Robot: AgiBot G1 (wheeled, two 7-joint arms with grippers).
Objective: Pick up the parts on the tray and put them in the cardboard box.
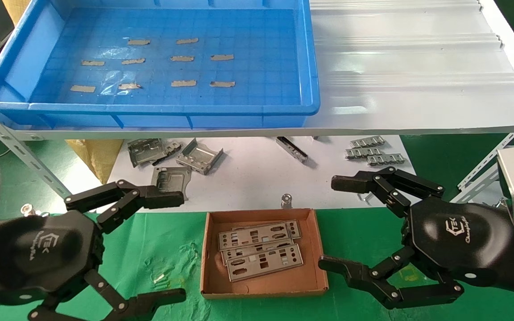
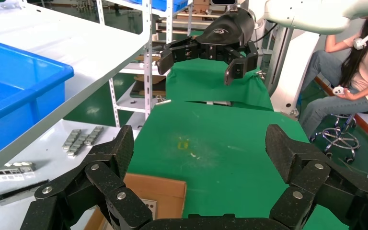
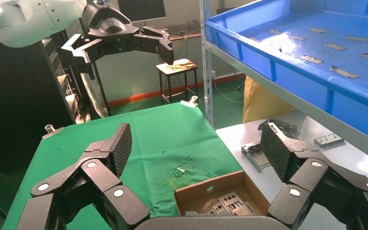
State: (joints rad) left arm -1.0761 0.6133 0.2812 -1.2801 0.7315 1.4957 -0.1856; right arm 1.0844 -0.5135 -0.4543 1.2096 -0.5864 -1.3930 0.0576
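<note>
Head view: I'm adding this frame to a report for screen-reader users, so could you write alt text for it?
A small cardboard box on green cloth holds a stack of punched metal plates, flanked by the open, empty left hand and right hand. Above, the blue tray on a white shelf holds only tape strips; grey brackets lie below it.

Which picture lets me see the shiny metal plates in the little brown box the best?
The head view is best: it looks straight down into the cardboard box, so the parts show whole, stacked with their cut-outs clear. The right wrist view catches only a few plate ends inside the box. The left wrist view shows just a box corner and a sliver of one plate.
</note>
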